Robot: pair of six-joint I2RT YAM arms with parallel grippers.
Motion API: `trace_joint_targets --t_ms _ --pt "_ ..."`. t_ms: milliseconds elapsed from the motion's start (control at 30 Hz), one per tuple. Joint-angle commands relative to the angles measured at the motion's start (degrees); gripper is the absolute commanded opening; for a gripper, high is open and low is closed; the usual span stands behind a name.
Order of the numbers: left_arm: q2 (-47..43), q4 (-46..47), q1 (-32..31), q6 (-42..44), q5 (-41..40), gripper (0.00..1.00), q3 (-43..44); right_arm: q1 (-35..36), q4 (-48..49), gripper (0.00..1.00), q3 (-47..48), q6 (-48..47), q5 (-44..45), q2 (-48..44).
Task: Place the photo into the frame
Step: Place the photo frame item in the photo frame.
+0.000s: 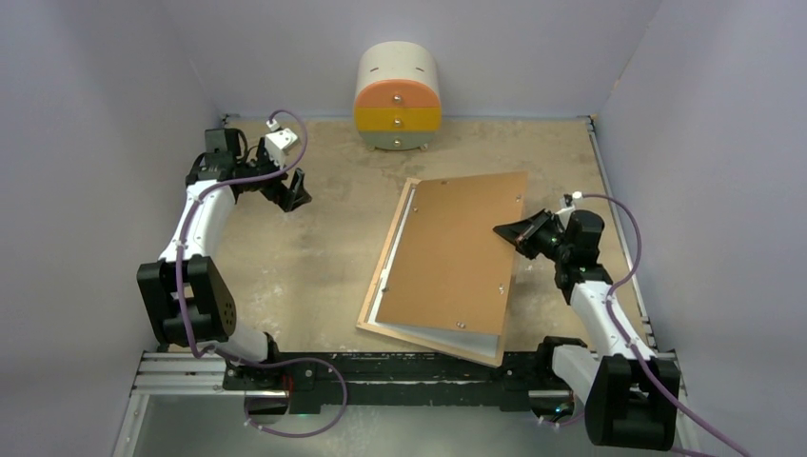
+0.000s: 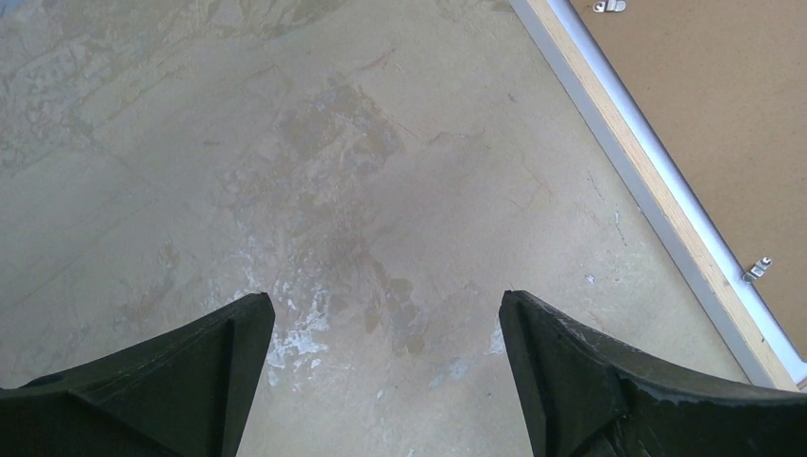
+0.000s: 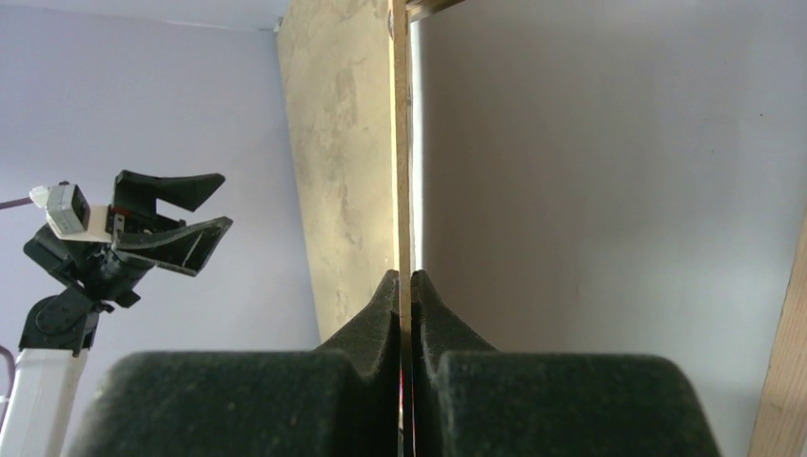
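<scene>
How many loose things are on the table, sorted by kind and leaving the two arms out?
frame: 1
backing board: 1
drawer cabinet: 1
Total: 3

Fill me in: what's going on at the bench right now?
The right gripper is shut on the right edge of the thin brown backing board. That board lies askew over the back of the large wood-rimmed rectangular picture frame, which lies on the beige table. The left gripper hangs open over bare table left of the frame, touching nothing. The photo isn't visible in any view, so I can't tell whether it's under the board.
</scene>
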Motion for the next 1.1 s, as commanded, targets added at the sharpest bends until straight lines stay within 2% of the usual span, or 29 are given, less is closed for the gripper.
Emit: trace_joint_targets --t_ms 0,267,1067 --pt "0.15 0.41 -0.25 0.09 1.37 0.96 0.79 -0.33 6.22 0.0 -0.08 1.83 -2.79 1.26" --pt "0.04 1.08 -0.28 0.03 1.41 0.97 0.68 -0.29 6.06 0.0 -1.78 2.26 -2.5 2.55" --pt "-1.06 1.87 -0.3 0.34 1.84 0.98 -1.15 -0.38 6.62 0.0 -7.74 3.29 -3.47 -1.54"
